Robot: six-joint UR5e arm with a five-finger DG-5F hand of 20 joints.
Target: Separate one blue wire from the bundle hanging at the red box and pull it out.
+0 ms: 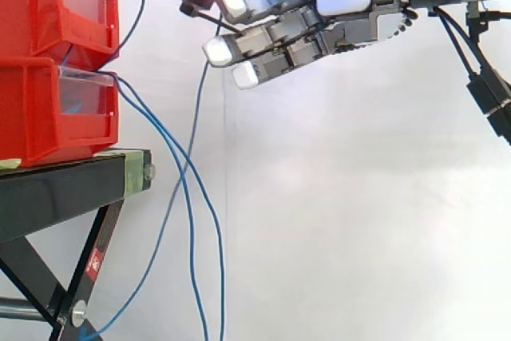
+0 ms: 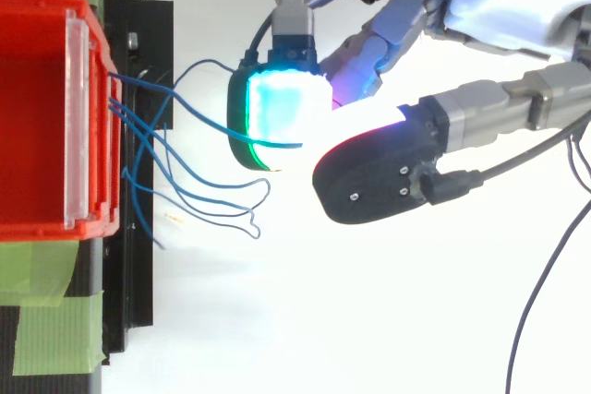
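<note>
- Blue wire (image 2: 211,64), one strand. Handling (judged): very light, thin and limp, with no stiffness to push against. The smooth sheath is likely to slip between pads, so it needs a firm pinch.
- Best hold (judged): on the free span away from the red box (image 1: 40,121), where the strand stands apart from its neighbours. Pull away from the box along the strand's own line.
- Appearance: an even blue, hair-thin line. In the top view it arches out from the box front and crosses the cyan-glowing fingertip (image 2: 277,108). In the side view it runs steeply up past the hand.
- Bundle (image 1: 190,237): several like blue strands leaving the box front. They droop past the black stand's edge nearest the hand, crossing one another on the way down.
- Hand (image 1: 319,33): fingers curled toward the thumb (image 2: 379,177), apparently pinching the single strand between the thumb and the glowing pad. It sits off the stand's edge, apart from the rest of the bundle.
- Red box: the lower of two stacked, with a clear front panel (image 2: 81,126), set at the stand's edge facing the hand.
- Black stand (image 1: 64,189): carries the boxes and has green tape (image 2: 46,320) on its top.
- White curtain (image 1: 359,221): backdrop.
</note>
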